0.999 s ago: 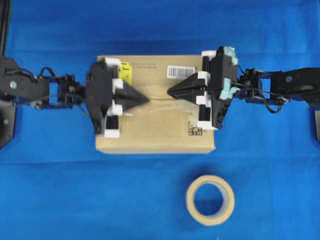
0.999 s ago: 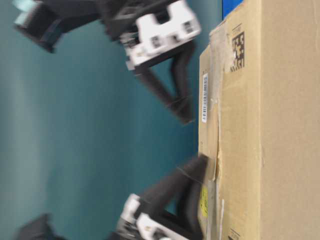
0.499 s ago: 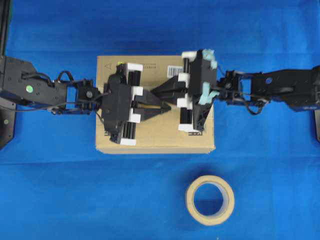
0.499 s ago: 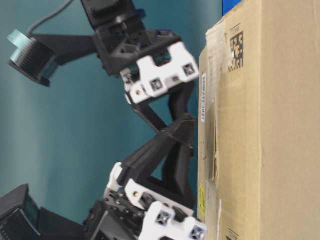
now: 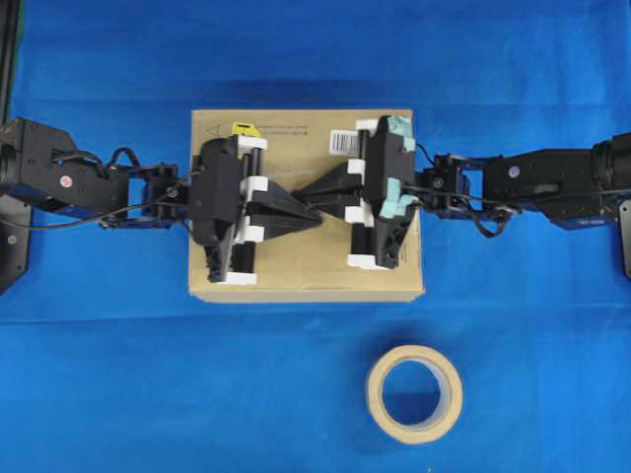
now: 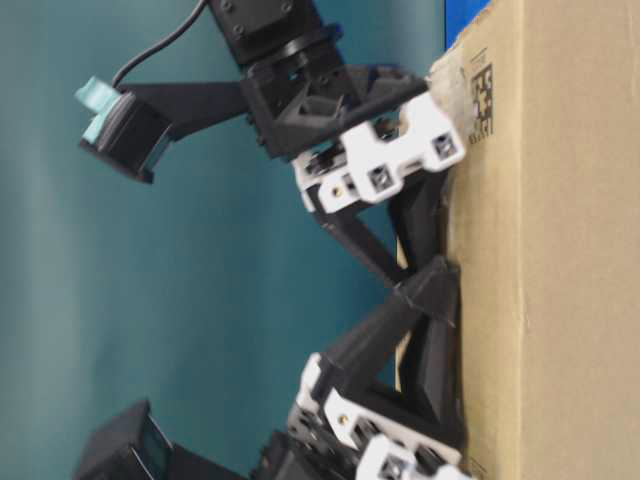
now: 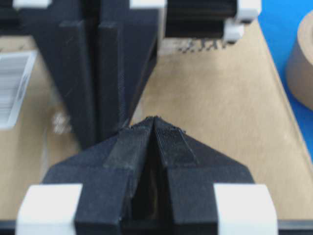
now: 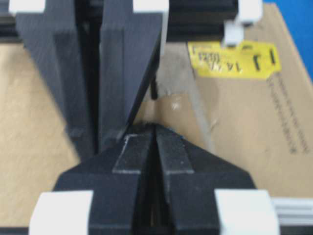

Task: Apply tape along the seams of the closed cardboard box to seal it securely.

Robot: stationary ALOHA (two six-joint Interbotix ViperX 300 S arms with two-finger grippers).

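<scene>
The cardboard box (image 5: 306, 266) lies mid-table, with its yellow sticker (image 5: 245, 129) and barcode label (image 5: 342, 141) at the far edge. My left gripper (image 5: 317, 211) and right gripper (image 5: 300, 193) are both shut. Their tips lie side by side, overlapping, low over the middle of the box top. In the left wrist view the left gripper (image 7: 154, 119) sits beside the right one's fingers (image 7: 105, 73). In the right wrist view the right gripper (image 8: 155, 126) points at a short stretch of the seam (image 8: 153, 92). A short tan tape piece is in view on the seam by the fingertips.
A beige tape roll (image 5: 414, 394) lies on the blue cloth in front of the box, and it shows at the left wrist view's right edge (image 7: 301, 63). Old torn pale tape (image 8: 195, 112) runs beside the seam. A data-matrix code (image 7: 205, 45) sits near the box corner.
Both grippers have closed in on each other across the box top. Their tips were apart a second ago and now overlap side by side, pressed low on the box.
</scene>
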